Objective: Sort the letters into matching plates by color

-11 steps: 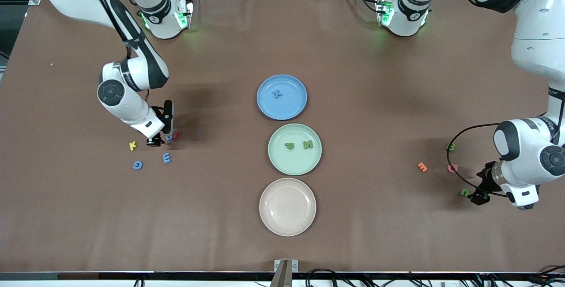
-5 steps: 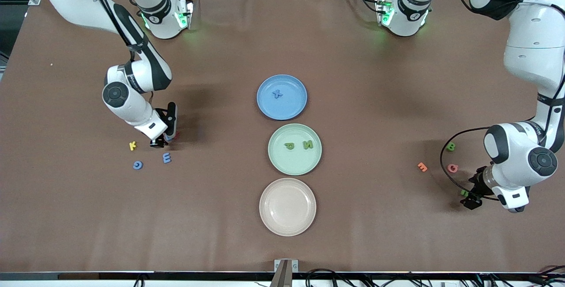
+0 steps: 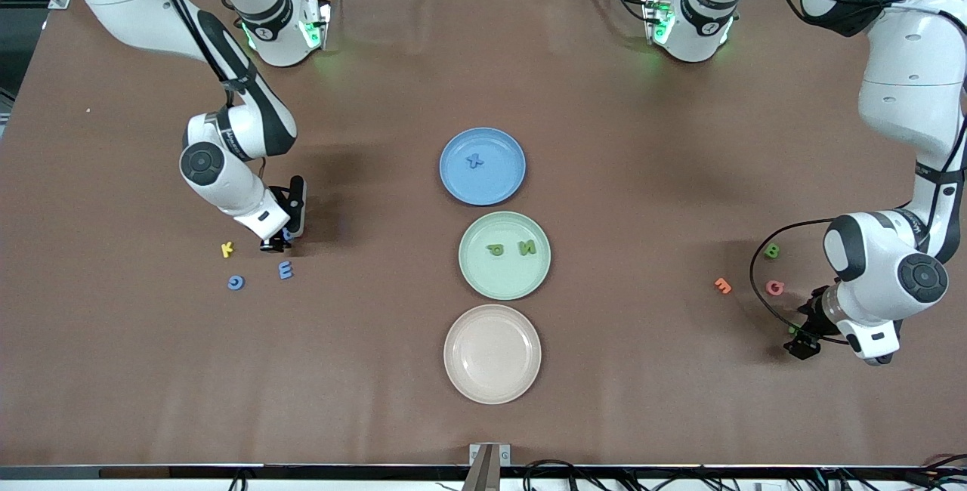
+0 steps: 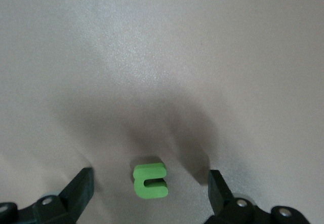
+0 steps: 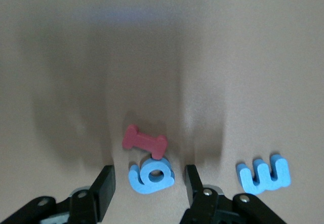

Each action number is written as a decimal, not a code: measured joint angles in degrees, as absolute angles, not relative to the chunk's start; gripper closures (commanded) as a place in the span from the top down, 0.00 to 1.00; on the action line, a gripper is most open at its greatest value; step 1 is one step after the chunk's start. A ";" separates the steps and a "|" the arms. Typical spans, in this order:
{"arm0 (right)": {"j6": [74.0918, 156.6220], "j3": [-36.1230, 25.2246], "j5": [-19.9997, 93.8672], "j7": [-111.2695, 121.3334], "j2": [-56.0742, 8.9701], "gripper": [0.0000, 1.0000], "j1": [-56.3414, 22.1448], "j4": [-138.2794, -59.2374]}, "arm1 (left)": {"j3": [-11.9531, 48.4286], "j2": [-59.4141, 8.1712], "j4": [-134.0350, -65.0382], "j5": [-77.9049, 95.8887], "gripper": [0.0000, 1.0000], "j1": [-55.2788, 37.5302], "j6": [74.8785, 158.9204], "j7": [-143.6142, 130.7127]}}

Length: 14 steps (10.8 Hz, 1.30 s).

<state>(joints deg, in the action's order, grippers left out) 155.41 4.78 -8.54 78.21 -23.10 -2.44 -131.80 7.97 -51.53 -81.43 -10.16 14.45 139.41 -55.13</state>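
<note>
Both grippers low over letters, none gripped.
Right gripper straddles a round blue letter with fingers apart; the dark red letter apparently touches it, long axis slanting. Left gripper gapes around a green letter, notch facing lower right.

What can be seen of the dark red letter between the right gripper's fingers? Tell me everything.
The dark red letter is a small flat piece shaped like an I, with flared ends and a matte, foam-like look. It lies flat on the brown table, tilted, one end touching or slightly overlapping the round blue letter beside it. The right gripper is low over the pair, its open fingers either side of the blue letter, not gripping the red one. In the front view the gripper hides it.
</note>
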 measured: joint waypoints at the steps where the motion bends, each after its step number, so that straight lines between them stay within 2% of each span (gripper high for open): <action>1: 155.58 4.84 -8.54 77.89 -23.24 0.42 -2.48 -131.84 | 7.97 -51.54 -81.43 -10.16 1.00 14.45 139.41 -55.13; 2: 155.65 4.86 -8.54 77.80 -23.25 0.22 -2.48 -131.86 | 7.97 -51.55 -81.43 -10.16 0.87 14.45 139.41 -55.13; 3: 155.73 4.86 -8.54 77.79 -23.14 0.00 -2.48 -131.85 | 7.97 -51.55 -81.43 -10.16 0.49 14.45 139.41 -55.13; 4: 155.74 4.88 -8.55 77.85 -23.03 0.00 -2.48 -131.86 | 7.95 -51.54 -81.42 -10.16 0.04 14.45 139.40 -55.13; 5: 155.75 4.90 -8.57 78.00 -23.00 0.00 -2.48 -131.86 | 7.86 -51.53 -81.29 -10.16 0.00 14.47 139.37 -55.13; 8: 155.60 4.88 -8.57 78.10 -22.49 0.00 -2.44 -131.55 | 7.90 -51.50 -80.54 -10.15 0.00 14.42 139.41 -55.13; 12: 141.00 5.76 -8.23 78.08 -16.26 0.00 -3.11 -126.61 | 7.90 -51.34 -80.35 -10.15 0.00 14.38 139.33 -55.13; 14: 138.88 6.17 -4.14 77.20 -14.32 0.00 -6.12 -126.16 | 7.90 -51.33 -80.35 -10.15 0.00 14.37 139.32 -55.13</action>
<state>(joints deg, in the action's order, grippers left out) 138.88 6.17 -4.14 77.20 -14.32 -6.12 -126.16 7.90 -51.33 -80.35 -10.15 14.37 139.32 -55.13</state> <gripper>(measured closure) 0.612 0.722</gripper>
